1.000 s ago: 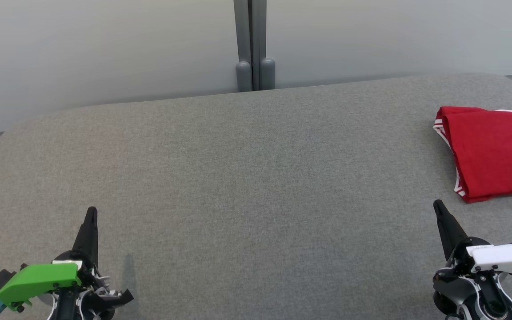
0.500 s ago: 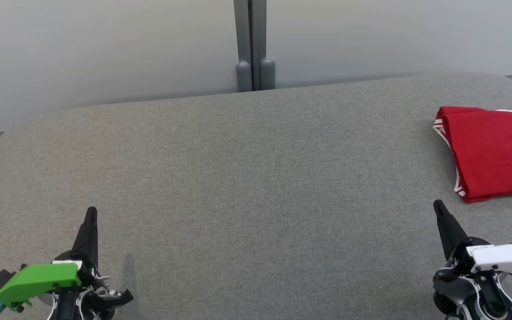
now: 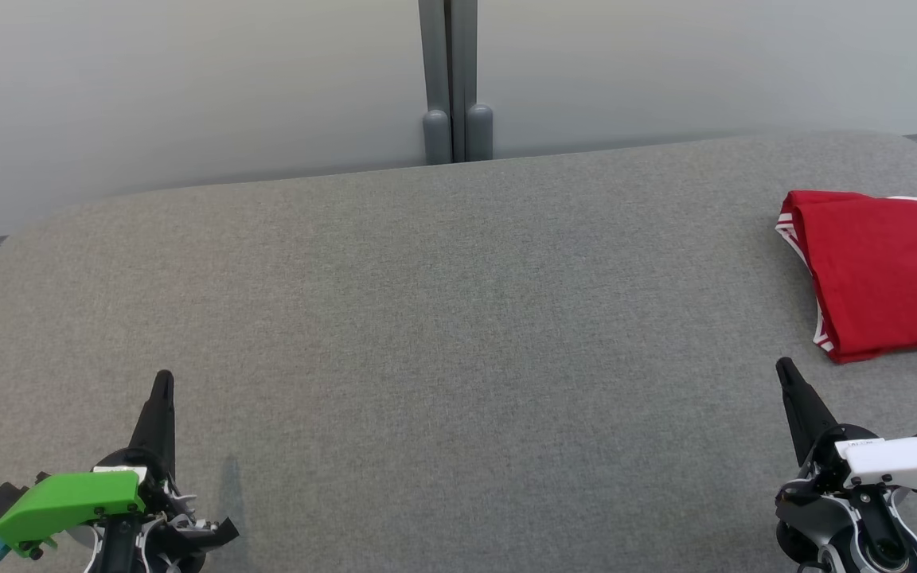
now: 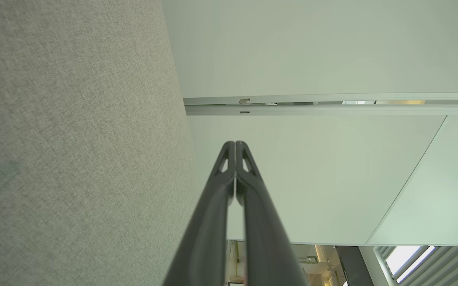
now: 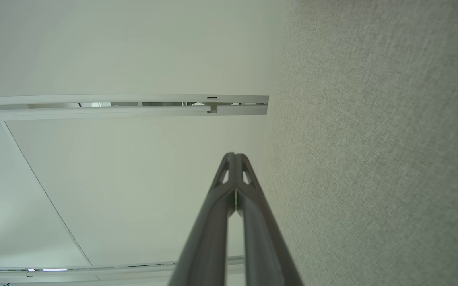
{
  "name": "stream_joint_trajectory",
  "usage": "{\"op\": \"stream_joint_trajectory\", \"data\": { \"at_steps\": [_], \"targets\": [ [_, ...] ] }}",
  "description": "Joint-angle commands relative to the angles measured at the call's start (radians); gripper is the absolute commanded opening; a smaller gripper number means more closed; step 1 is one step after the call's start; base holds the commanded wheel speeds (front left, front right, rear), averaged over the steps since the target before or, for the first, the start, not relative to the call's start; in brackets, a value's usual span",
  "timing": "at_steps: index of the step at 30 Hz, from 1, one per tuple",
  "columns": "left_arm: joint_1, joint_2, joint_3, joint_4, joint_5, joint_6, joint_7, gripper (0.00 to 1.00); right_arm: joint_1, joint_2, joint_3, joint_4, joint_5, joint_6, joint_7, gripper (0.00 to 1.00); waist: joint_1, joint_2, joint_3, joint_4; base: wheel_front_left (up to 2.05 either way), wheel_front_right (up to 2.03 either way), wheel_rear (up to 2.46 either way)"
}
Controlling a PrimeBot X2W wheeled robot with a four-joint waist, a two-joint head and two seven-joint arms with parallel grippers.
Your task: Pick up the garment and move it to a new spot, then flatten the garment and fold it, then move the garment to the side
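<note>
the red garment (image 3: pixel 884 270) lies at the right edge of the head view, in the upper right part of the grey table (image 3: pixel 442 318). it looks folded into a neat block, with white trim along its left side, and its right part runs out of the frame, so how close it sits to the table's edge cannot be told. by the look of it the task is at or near its end. the left gripper (image 3: pixel 162 382) sits at the lower left with its two dark fingers pressed together and nothing between them. the right gripper (image 3: pixel 785 368) sits at the lower right, likewise closed and empty, its tip just below the garment's lower left corner but apart from it. that closeness is the main risk: if the right arm swung up the frame, the closed tip could catch the trimmed corner and drag the fold open, or push the block further right, perhaps off the table. a grab at one layer alone would also peel the fold apart, and soft cloth on a woven cover may bunch rather than slide. the table is covered in grey fabric with rounded far corners, bare across its middle and left. behind it, along the top of the frame, stand pale frosted panels (image 3: pixel 188 87) joined by a grey post (image 3: pixel 450 79) at the top centre.
</note>
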Motion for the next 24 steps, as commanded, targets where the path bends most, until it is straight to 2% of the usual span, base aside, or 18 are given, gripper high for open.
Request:
{"op": "stream_joint_trajectory", "data": {
  "at_steps": [1,24],
  "targets": [
    [-0.011,0.004,0.003,-0.001,0.001,-0.007,0.003,0.0,-0.008,-0.006,-0.002,-0.003,0.003,0.0,0.003,0.0,0.0,0.0,0.0,0.0,0.0,0.0,0.0],
    [-0.011,0.004,0.004,-0.001,0.002,-0.007,0.004,0.0,-0.008,-0.006,-0.002,-0.003,0.003,0.0,0.003,0.0,0.0,0.0,0.0,0.0,0.0,0.0,0.0]
  ]
}}
